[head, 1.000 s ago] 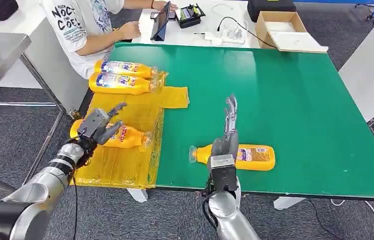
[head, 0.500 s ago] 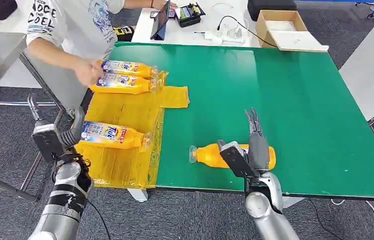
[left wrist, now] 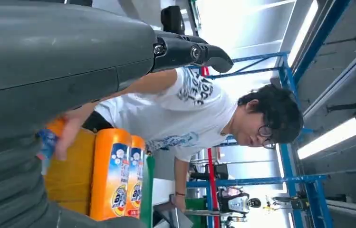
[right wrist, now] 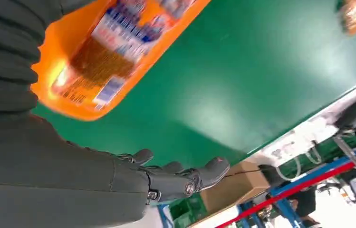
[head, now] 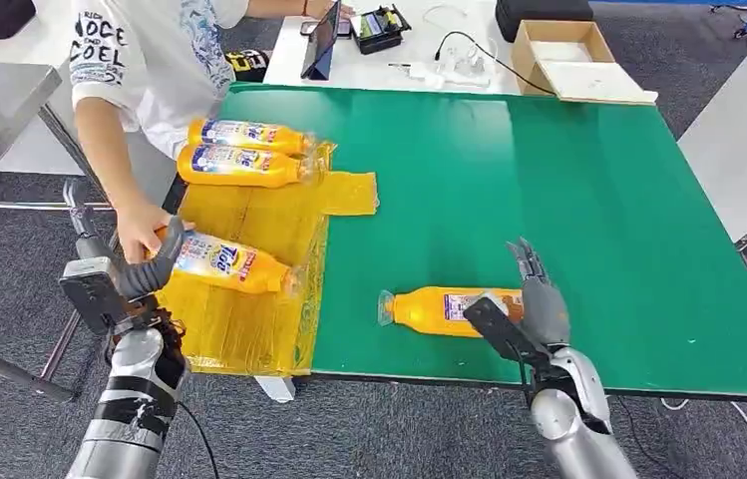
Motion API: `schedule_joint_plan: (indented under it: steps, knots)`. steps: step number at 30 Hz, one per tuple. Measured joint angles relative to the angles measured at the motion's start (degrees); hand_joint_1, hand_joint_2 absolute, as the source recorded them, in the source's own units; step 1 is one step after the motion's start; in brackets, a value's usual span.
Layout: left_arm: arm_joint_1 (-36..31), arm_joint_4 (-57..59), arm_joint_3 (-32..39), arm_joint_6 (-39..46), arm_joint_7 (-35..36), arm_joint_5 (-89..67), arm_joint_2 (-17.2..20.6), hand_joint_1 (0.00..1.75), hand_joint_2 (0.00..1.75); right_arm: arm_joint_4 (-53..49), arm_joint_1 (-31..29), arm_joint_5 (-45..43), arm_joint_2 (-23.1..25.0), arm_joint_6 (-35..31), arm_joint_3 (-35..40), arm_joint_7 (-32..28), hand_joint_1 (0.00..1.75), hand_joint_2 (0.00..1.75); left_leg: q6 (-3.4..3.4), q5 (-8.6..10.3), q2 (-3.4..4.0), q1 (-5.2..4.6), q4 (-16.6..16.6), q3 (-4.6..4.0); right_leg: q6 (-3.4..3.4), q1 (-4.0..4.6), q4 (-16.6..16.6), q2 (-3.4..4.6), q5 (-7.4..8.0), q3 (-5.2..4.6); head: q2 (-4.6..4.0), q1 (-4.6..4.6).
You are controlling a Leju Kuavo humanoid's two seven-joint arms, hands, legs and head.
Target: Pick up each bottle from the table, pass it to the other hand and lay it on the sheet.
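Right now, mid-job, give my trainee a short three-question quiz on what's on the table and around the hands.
1. True or false: the bottle on the green mat stands upright.
2. How many bottles lie on the yellow sheet? A) one B) two C) three
3. Whose hand touches the nearest sheet bottle?

Key:
1. False: it lies on its side, cap toward the sheet, with the right hand open at its far end.
2. C: two far bottles side by side, and the nearest one.
3. A person's hand; the left hand is open beside it.
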Motion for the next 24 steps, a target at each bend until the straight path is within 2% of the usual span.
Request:
schedule_joint_plan:
  steps: [5, 10, 24]
  knots:
    - [0.2, 0.0, -0.5, -1.4, 0.0, -1.7, 0.0, 0.00, 1.75, 0.5, -0.8, -1.5, -2.1, 5.4, 0.0, 1.0, 0.00, 1.75, 0.00, 0.00, -0.01, 0.01, 0.0, -0.02, 0.00, 0.01, 0.0, -0.01, 0.00, -0.01, 0.00, 0.00]
    - [0.2, 1.2, -2.1, -3.6, 0.0, -3.2, 0.0, 0.00, 1.75, 5.8, -5.0, -4.1, -4.6, 13.1, 0.6, -0.7, 0.00, 1.75, 0.01, 0.02, 0.00, 0.00, 0.0, -0.01, 0.07, 0.00, 0.0, 0.00, 0.06, 0.00, 0.00, -0.02]
    - [-1.2, 5.7, -5.3, -5.1, 0.0, -4.4, 0.0, 0.00, 1.75, 20.4, -16.9, -7.8, -7.6, 22.1, 7.4, -4.2, 0.00, 1.75, 0.03, 0.05, 0.01, 0.01, 0.0, -0.01, 0.08, 0.01, 0.0, 0.00, 0.06, 0.01, 0.00, 0.00]
